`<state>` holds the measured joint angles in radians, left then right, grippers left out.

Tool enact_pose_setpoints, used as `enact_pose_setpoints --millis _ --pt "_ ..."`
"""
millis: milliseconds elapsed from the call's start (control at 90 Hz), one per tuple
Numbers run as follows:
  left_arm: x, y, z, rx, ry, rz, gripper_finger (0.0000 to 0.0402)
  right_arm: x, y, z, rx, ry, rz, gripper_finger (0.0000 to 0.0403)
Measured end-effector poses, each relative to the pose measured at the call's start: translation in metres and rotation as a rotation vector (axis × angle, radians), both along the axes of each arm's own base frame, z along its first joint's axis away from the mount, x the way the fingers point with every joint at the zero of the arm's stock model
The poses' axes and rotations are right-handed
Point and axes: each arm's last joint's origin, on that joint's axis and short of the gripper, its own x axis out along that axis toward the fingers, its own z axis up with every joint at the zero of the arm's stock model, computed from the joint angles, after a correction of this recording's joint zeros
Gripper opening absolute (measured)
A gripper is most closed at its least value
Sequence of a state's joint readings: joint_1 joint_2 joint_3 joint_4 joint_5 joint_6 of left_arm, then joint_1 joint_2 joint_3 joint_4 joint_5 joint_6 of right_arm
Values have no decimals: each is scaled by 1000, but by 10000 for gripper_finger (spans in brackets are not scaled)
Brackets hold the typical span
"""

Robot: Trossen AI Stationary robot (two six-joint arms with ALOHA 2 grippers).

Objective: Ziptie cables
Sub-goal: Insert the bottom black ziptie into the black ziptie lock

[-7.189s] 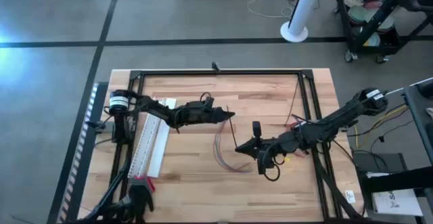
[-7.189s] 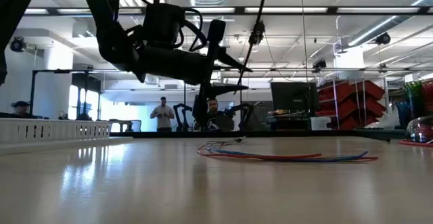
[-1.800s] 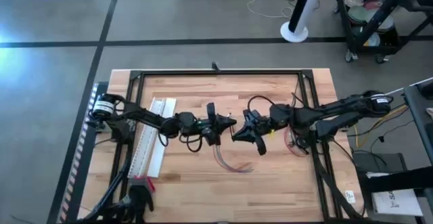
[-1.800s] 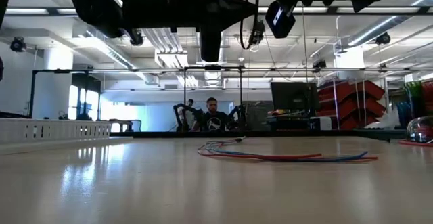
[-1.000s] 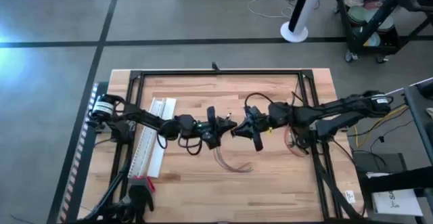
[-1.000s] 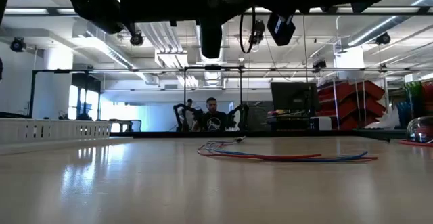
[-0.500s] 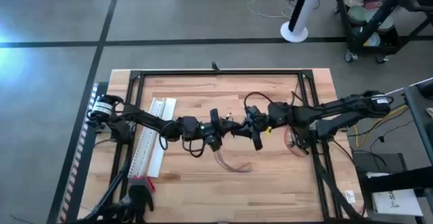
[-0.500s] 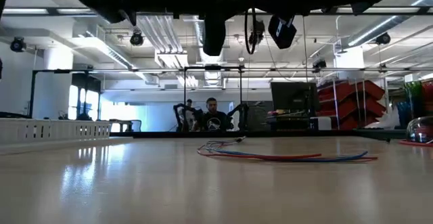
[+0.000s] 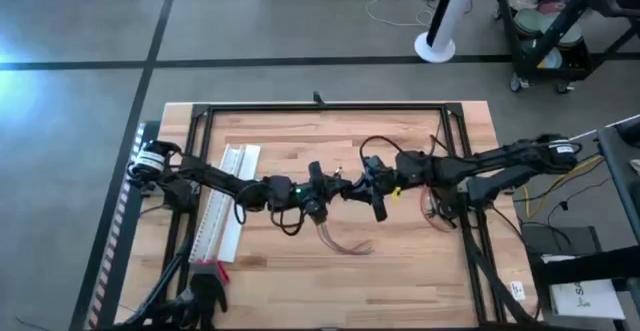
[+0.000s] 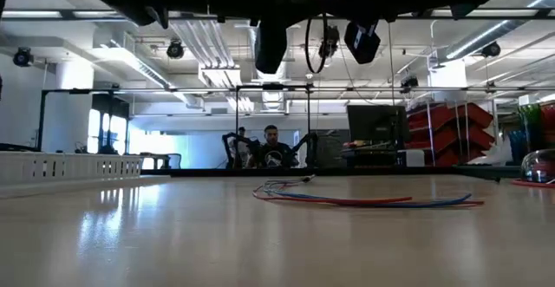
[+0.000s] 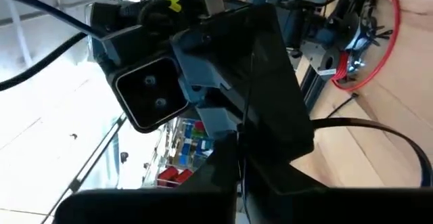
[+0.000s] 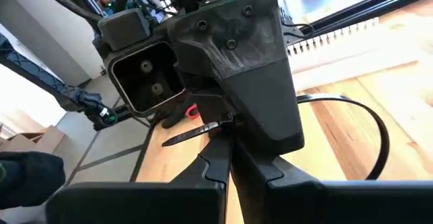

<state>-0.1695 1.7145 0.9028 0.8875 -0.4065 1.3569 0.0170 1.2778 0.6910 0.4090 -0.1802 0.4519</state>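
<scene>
Here, the 2 grippers are meeting nose to nose above the table's (image 9: 260, 271) middle. The left gripper (image 9: 330, 188) is reaching in from 9 o'clock, the right gripper (image 9: 352, 188) from 3 o'clock, both raised off the wood. In each wrist view that arm's own fingers are pinching together on a black zip tie (image 12: 369, 126), which is curling into a loop beside the other gripper. The cables (image 9: 340, 241) are lying flat on the table just toward 6 o'clock of the grippers, untouched. A white slotted strip (image 9: 228, 203) is lying toward 9 o'clock.
</scene>
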Motion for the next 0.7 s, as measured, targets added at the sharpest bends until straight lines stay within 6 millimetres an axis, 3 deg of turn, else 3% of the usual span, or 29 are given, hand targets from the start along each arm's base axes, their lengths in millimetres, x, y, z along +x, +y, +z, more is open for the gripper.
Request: enact_pose_setpoints --millis 267,456,700 --pt "-2 1 3 -20 -5 3 55 0 0 0 -4 -4 0 0" --pt "-4 2 -1 6 85 45 97 0 0 1 -7 -4 1 0" --pt "-6 2 0 -48 81 48 111 0 0 0 -12 -1 6 0"
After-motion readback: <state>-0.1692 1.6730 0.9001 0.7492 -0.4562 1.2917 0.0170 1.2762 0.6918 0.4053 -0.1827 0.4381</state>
